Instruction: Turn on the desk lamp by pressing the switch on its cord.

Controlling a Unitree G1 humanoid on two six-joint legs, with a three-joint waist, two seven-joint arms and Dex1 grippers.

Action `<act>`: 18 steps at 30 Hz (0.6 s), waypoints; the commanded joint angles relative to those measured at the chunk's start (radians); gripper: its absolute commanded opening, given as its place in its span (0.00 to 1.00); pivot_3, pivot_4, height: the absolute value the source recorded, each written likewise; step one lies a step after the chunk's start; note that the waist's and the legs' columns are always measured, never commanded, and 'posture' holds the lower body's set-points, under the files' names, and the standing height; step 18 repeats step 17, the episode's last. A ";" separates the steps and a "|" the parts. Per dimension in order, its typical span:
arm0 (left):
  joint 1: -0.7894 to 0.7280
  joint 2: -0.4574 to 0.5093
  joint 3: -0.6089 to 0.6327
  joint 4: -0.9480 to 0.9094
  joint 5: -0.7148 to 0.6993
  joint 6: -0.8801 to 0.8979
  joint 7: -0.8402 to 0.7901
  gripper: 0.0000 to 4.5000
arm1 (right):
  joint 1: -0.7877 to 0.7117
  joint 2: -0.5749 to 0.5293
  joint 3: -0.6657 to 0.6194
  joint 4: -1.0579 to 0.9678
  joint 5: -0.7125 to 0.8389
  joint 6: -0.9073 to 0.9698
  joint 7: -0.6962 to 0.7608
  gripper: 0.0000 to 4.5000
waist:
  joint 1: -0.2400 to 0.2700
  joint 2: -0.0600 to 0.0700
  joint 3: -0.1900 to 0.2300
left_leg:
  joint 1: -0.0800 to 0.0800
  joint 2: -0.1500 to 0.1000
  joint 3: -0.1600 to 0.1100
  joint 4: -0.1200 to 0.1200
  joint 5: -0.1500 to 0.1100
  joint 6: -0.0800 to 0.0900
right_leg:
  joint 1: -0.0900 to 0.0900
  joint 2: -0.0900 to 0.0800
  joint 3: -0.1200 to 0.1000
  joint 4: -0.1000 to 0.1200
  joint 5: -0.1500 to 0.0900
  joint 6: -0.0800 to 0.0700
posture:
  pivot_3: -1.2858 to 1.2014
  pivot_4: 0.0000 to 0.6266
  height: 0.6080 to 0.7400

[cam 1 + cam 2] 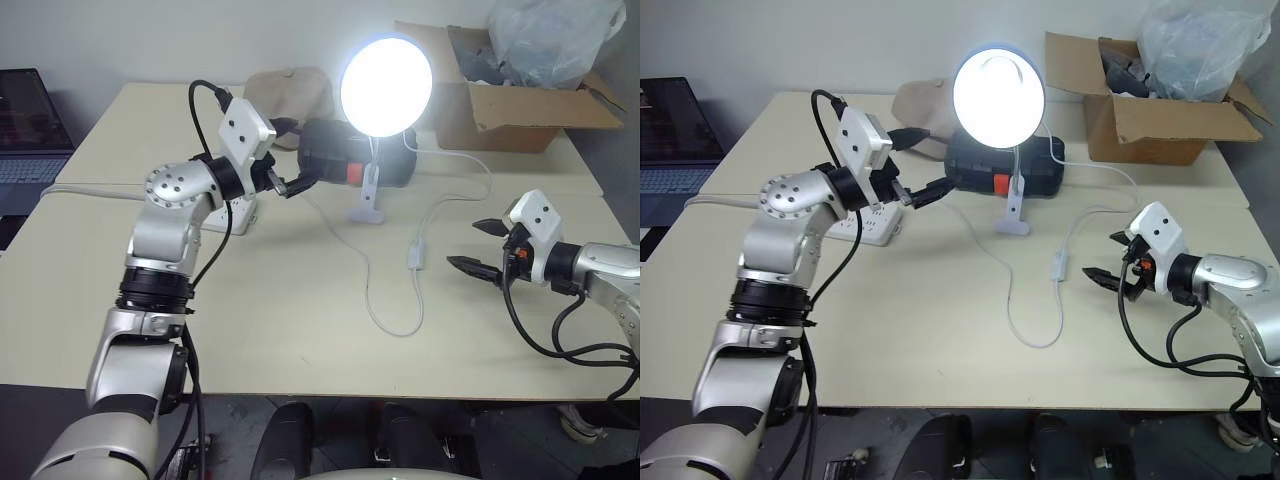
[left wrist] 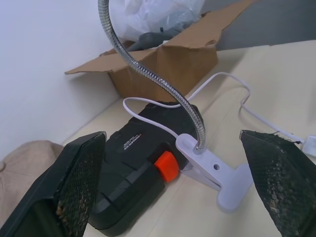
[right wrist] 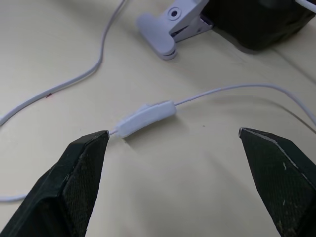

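Round blue-shaded desk lamp (image 1: 386, 86) glowing: switching step apparently complete.
Right gripper (image 1: 480, 246) spread beside white oblong switch (image 1: 414, 256); left gripper (image 1: 296, 186) spread, empty; next, withdrawal.

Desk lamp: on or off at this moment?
On. The desk lamp glows bright white, its round face washed out by its own light, and it stands upright on its clamp by the black case.
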 commanded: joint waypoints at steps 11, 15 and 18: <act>0.318 0.308 0.107 -0.442 -0.268 0.442 -0.214 1.00 | 0.010 -0.149 -0.190 0.133 0.000 -0.136 0.281 0.99 | 0.007 0.000 0.000 | 0.002 0.000 -0.001 0.000 0.000 0.000 | 0.003 -0.004 -0.001 0.001 0.000 -0.001 | 0.52 0.24 1.00; 0.355 0.316 0.121 -0.474 -0.296 0.466 -0.216 1.00 | 0.014 -0.171 -0.205 0.154 -0.010 -0.156 0.327 0.99 | 0.007 0.000 0.000 | 0.003 -0.001 -0.001 0.000 0.000 0.000 | 0.004 -0.004 -0.001 0.000 0.000 -0.001 | 0.52 0.24 1.00; 0.367 0.325 0.111 -0.478 -0.282 0.447 -0.225 1.00 | 0.012 -0.173 -0.201 0.156 -0.017 -0.160 0.336 0.99 | 0.007 0.000 0.000 | 0.003 -0.001 -0.001 0.000 0.000 0.000 | 0.004 -0.004 -0.001 0.000 0.000 -0.001 | 0.52 0.24 1.00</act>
